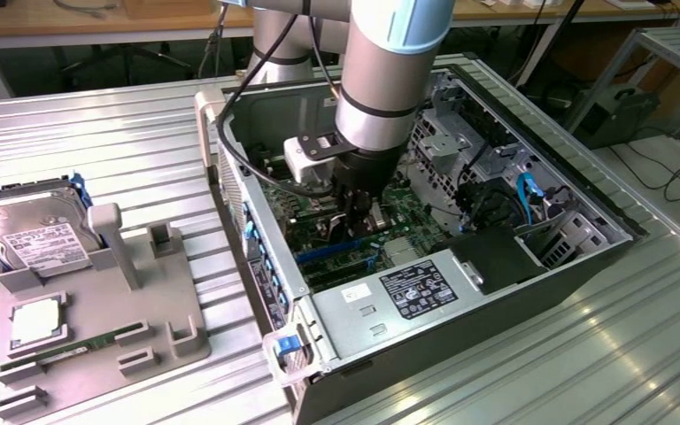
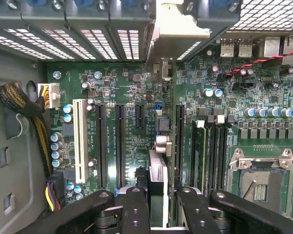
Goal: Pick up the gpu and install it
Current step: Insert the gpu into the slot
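Nearest the lens, our hand (image 2: 158, 204) was clenched on the gpu (image 2: 158, 161), held edge-on just above the motherboard (image 2: 112, 83) slots, and we judged a square, straight-down press essential.

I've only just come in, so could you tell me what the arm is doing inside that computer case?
The arm has reached down into the open computer case, and its gripper is shut on the gpu, held edge-on just above the motherboard. The card sits over the row of expansion slots, with its end bracket up at the case's rear wall. On the tray to the exterior view's left, the hard drive and memory stick remain in their holders.
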### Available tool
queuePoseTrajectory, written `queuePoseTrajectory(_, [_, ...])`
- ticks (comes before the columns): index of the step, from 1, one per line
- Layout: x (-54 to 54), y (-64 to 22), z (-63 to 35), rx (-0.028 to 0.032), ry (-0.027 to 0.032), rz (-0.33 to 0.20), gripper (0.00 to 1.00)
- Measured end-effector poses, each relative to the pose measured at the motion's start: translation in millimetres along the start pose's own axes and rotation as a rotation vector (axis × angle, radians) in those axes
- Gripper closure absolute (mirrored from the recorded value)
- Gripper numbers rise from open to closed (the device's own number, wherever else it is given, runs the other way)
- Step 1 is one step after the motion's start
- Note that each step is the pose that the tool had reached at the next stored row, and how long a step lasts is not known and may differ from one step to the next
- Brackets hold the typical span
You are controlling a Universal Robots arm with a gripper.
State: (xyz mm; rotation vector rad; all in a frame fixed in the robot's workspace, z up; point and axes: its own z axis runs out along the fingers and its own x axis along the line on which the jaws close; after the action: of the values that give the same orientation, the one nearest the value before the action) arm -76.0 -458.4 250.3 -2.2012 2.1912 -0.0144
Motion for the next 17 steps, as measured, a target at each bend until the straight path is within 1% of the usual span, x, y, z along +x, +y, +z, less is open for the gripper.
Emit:
queuePoseTrajectory(5, [0.0, 2.0, 0.2, -0.0001, 0.0001, 0.0, 0.73])
queuePoseTrajectory(17, [0.1, 2.0, 0.3, -0.0001, 0.0, 0.0, 0.73])
